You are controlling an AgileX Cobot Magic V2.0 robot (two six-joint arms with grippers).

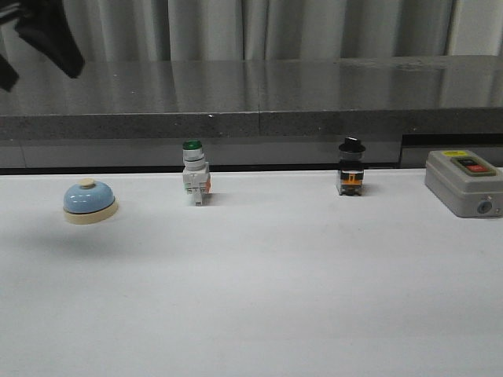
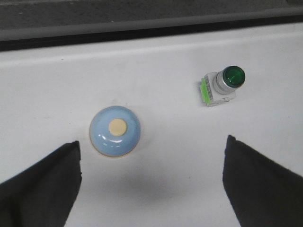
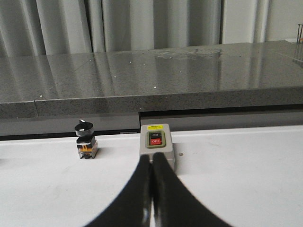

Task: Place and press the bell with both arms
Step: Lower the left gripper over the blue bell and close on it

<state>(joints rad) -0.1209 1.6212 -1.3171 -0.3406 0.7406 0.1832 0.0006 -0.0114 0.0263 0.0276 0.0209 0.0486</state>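
- a white table (image 1: 259,298) runs across the front view, with a grey speckled stone ledge (image 1: 314,90) behind it and pale curtains (image 1: 259,27) at the back.
- the bell (image 1: 89,202) sits upright on the table at the far left of the front view, light-blue dome on a cream base, cream button on top.
- a green-capped switch (image 1: 194,173) stands to the right of the bell, well apart from it, near the back edge of the table.
- a black-knobbed switch (image 1: 350,167) stands further right, also near the back edge.
- a grey on/off box (image 1: 464,182) lies at the far right, red and green buttons on its top face.
- the left arm (image 1: 43,35) shows only as a dark shape in the upper left corner of the front view, high above the table.
- in the left wrist view the left gripper (image 2: 151,184) looks down from above; its two black fingers (image 2: 42,189) stand wide apart and hold nothing.
- the bell (image 2: 115,131) lies just ahead of the gap between those fingers, nearer to one of them, touching neither; the green-capped switch (image 2: 221,85) lies beyond it and off to one side.
- in the right wrist view the right gripper (image 3: 151,177) has its fingers pressed together with nothing between them.
- its tips point at the on/off box (image 3: 156,146); the black-knobbed switch (image 3: 85,140) stands beside that box, apart.
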